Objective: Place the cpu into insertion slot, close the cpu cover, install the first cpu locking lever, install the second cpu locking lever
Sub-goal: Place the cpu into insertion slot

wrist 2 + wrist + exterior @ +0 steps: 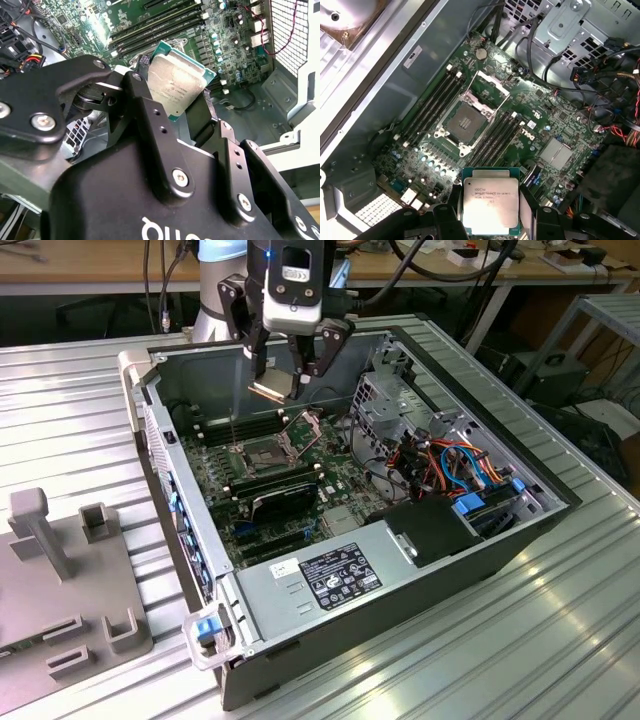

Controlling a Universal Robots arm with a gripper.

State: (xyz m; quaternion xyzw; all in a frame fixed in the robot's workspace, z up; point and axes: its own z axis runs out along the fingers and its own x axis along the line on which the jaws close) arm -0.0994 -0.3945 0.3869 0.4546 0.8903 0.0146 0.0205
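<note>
- The tool [283,380] is clamped on the chip [272,390], one black finger [150,115] against each of two opposite edges. An edge grip keeps the pads off the flat faces and leaves the underside free to seat.
- In the exterior view the chip hangs in the air above the open computer case [190,390], up near the case's back wall. It touches nothing but the tool.
- In both wrist views the chip's metal top [491,200] faces the camera and the chip looks square between the fingers. I judge it is held that way so its edges can line up with the socket.
- The socket [465,122] lies bare on the green board, dark centre showing, with no chip in it. It sits between two banks of long black memory slots [432,107].
- The chip is well apart from the socket, both higher than it and off to one side, so placing has not happened.
- The cover [492,83] is swung open on its hinge at one edge of the socket. In the exterior view it stands tilted up [303,428], which leaves the socket open from above.
- I cannot make out the locking levers well enough to say where they stand; with the cover up they are presumably released.
- The case lies on its side on the ribbed metal bench [500,640] with its open side up, so the board is flat and can be reached from above.
- A grey holder block [60,570] sits on the bench at the exterior view's left, well away from the tool.
</note>
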